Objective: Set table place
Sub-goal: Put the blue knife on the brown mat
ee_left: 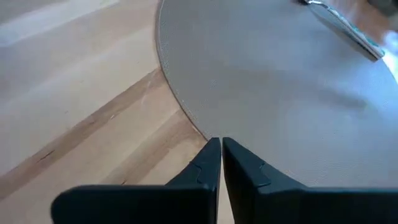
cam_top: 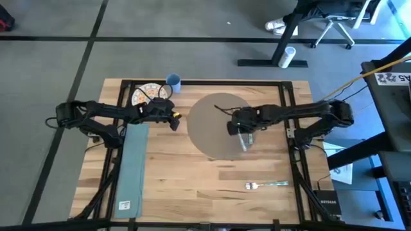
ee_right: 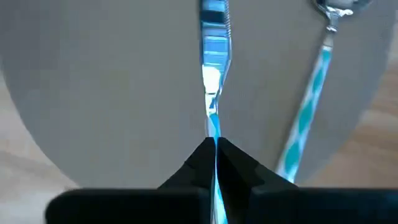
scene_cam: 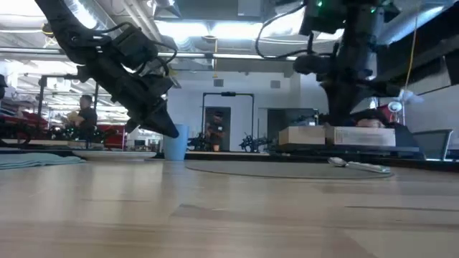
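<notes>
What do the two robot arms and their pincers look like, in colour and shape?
Both arms are black and jointed, built of slim links. The left pincer has a small orange-yellow mark near its tip, and thin dark cables loop over the right pincer. In the wrist views, each pincer ends in two dark, wedge-shaped fingers.

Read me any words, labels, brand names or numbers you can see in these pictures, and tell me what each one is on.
No text here can be read with certainty.
White sign at the right edge of the high view: large dark characters, upside down, not surely legible.
Small white label on the teal napkin: too small to read.
White marking on the table frame's right side: too blurred to read.
</notes>
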